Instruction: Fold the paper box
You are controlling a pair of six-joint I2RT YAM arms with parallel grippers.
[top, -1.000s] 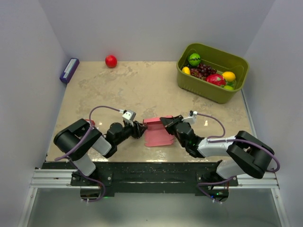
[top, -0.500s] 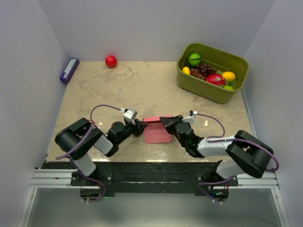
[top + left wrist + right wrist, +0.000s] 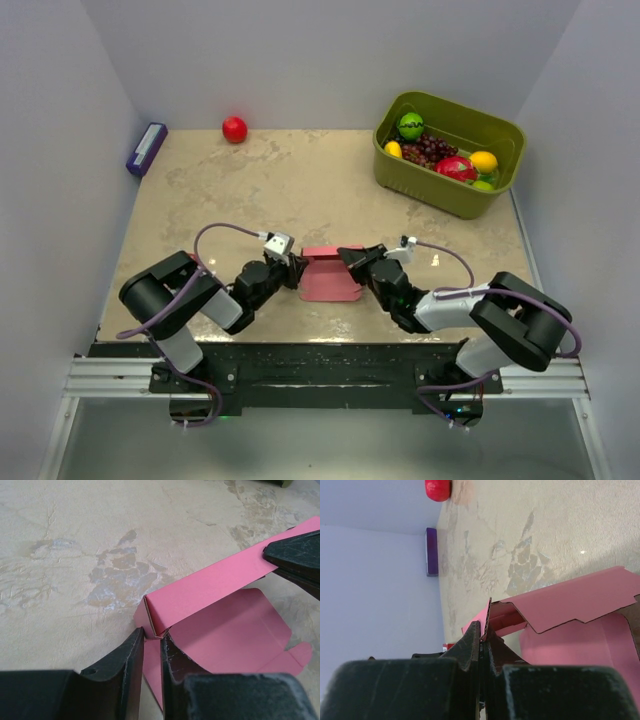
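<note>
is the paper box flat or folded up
Partly folded: one long panel of the paper box stands raised; its other flaps lie flat.

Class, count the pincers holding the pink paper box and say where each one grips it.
2. The left pincer pinches the left end of the paper box's raised wall; the right pincer clamps its right end. Nothing seems hidden.

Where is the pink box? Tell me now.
In the top view the box lies centred by the near edge of the table, its left end pinched by the left pincer, its right end by the right pincer.
</note>
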